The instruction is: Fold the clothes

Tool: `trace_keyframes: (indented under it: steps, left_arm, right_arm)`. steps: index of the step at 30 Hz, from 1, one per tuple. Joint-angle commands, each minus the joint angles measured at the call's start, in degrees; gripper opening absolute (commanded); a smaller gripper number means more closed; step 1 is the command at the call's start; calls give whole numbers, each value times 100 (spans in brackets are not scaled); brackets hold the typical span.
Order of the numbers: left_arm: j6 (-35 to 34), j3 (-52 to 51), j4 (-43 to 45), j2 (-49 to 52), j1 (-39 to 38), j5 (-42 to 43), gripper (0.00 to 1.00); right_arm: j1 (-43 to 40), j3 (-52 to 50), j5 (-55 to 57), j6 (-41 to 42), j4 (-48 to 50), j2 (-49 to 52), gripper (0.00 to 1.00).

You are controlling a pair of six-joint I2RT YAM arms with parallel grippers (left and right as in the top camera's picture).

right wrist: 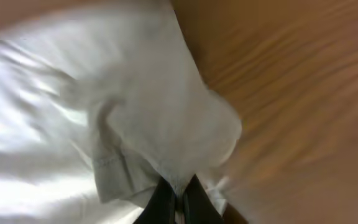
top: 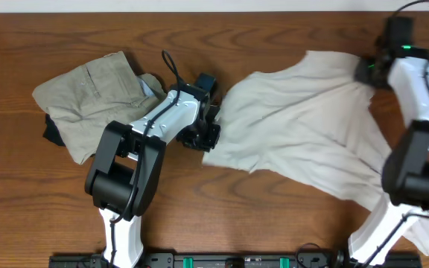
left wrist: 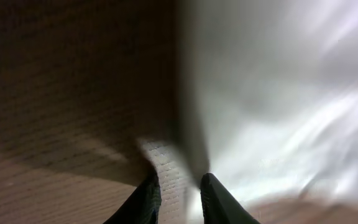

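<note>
Only overhead, khaki garment point(top: 95, 93) near cloth point(top: 304, 119)

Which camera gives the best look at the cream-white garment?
Overhead: the cream-white garment shows almost whole, spread out and wrinkled. The left wrist view gives only a blurred edge of it; the right wrist view shows just a hemmed corner pinched in the right hand.

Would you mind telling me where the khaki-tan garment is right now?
In the overhead view, the khaki-tan garment lies crumpled on the table's left side, left of the left gripper, apart from the cream-white garment spread to its right.
</note>
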Motion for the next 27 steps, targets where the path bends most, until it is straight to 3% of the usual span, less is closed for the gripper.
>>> trace_keyframes:
  steps: [1,3,6,7,9,11,13,19,24,27]
  left_arm:
    - [-11,-251,-42,238,4,-125,25]
    - [-11,-251,-42,238,4,-127,25]
    - [-11,-251,-37,238,4,-125,25]
    - [-13,-251,-37,238,4,-127,25]
    - [-15,-249,-35,238,4,-122,25]
    - [-11,-232,-24,236,4,-125,25]
    - [-15,-140,-68,236,4,-111,25]
    - [-13,608,-212,138,-68,413,27]
    - [-57,914,551,122,-275,870,54]
    - [-127,914,1078,197,-367,866,66]
  right_arm:
    - [-490,81,157,-129,232,-269,1]
    - [-684,81,-114,-133,407,-271,1]
    - [-868,81,-549,-133,520,-271,10]
    - [-894,81,-623,-133,520,-271,17]
    - [-920,81,-664,-133,487,-271,45]
    - [-920,81,-662,-136,374,-271,57]
    - [-920,81,-664,-133,216,-271,63]
    - [-918,81,-1464,-136,-621,-271,67]
    - [-918,81,-2710,-273,-1038,-271,67]
    - [-907,81,-3268,-284,-1287,-271,68]
